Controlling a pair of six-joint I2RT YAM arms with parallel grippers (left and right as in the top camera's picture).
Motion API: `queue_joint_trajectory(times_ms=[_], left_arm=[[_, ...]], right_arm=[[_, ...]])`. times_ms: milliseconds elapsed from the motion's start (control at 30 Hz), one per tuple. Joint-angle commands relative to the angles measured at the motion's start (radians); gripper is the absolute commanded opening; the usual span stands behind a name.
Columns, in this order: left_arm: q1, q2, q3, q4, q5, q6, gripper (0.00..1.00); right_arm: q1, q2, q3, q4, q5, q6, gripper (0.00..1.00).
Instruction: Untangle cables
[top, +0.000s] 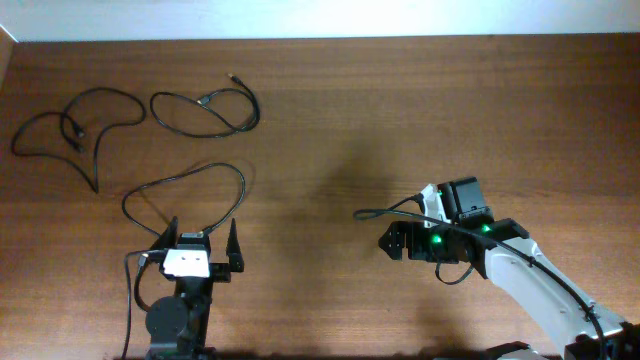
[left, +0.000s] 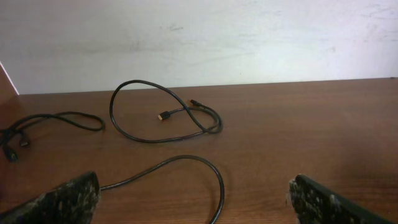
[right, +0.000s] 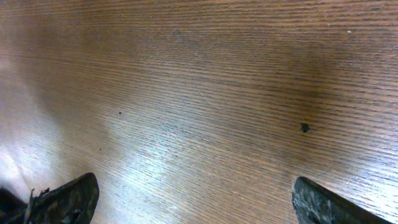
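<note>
Three black cables lie apart on the left half of the wooden table (top: 330, 120). One lies at the far left (top: 72, 128), one is a closed loop at the back (top: 204, 99), and one is an open loop (top: 165, 181) just ahead of my left gripper (top: 203, 238). The left gripper is open and empty. In the left wrist view the near loop (left: 186, 157) runs between the open fingers (left: 193, 199), with the back loop (left: 163, 116) and the far-left cable (left: 62, 114) beyond. My right gripper (top: 388, 240) is open and empty over bare wood (right: 196, 199), with no cable near it.
A pale wall (left: 199, 37) runs along the table's far edge. The right arm's own black wire (top: 385, 212) arcs beside its wrist. The left arm base (top: 175, 320) stands at the front edge. A small dark speck (right: 305, 128) marks the wood under the right gripper.
</note>
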Motion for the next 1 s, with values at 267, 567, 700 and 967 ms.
queue_joint_trajectory(times_ms=[267,567,700,967], left_arm=[[0.014,-0.007,-0.008,0.0,-0.014,0.001,0.99],[-0.078,-0.007,-0.008,0.0,-0.014,0.001,0.99],[-0.078,-0.007,-0.008,0.0,-0.014,0.001,0.99],[-0.076,-0.007,-0.008,-0.001,-0.014,0.001,0.99]], right_arm=[[-0.001,0.001,0.001,0.001,0.005,-0.01,0.98],[-0.001,0.001,0.001,0.001,0.005,-0.01,0.98],[-0.001,0.001,0.001,0.001,0.005,-0.01,0.99],[-0.001,0.001,0.001,0.001,0.005,-0.01,0.99]])
